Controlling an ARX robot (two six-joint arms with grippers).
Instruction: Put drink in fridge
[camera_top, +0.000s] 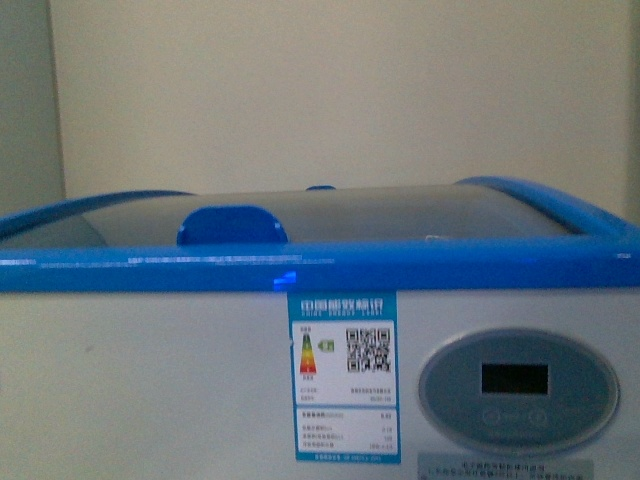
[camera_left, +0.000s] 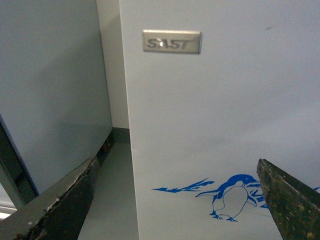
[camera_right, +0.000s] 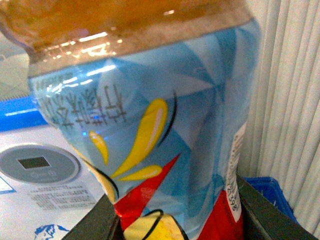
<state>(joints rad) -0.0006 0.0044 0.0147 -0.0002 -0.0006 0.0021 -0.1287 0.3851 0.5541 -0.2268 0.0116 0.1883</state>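
Note:
The drink (camera_right: 150, 115) fills the right wrist view: a clear bottle of amber liquid with a blue, yellow and red label. My right gripper (camera_right: 175, 220) is shut on its lower part, a dark finger on each side. The fridge (camera_top: 150, 380) stands close in the front view, white with a blue rim (camera_top: 320, 268), its glass lid (camera_top: 350, 215) shut, and an oval grey control panel (camera_top: 518, 388). My left gripper (camera_left: 175, 200) is open in front of the fridge's white face (camera_left: 215, 110) with the blue penguin art (camera_left: 232, 197). Neither arm shows in the front view.
A blue handle (camera_top: 232, 225) sits on the lid. An energy label (camera_top: 343, 375) is stuck on the front. A grey cabinet wall (camera_left: 50, 90) stands beside the fridge, with a narrow strip of floor (camera_left: 107, 200) between. A blue crate (camera_right: 272, 192) and white ribbed wall (camera_right: 290, 90) lie behind the bottle.

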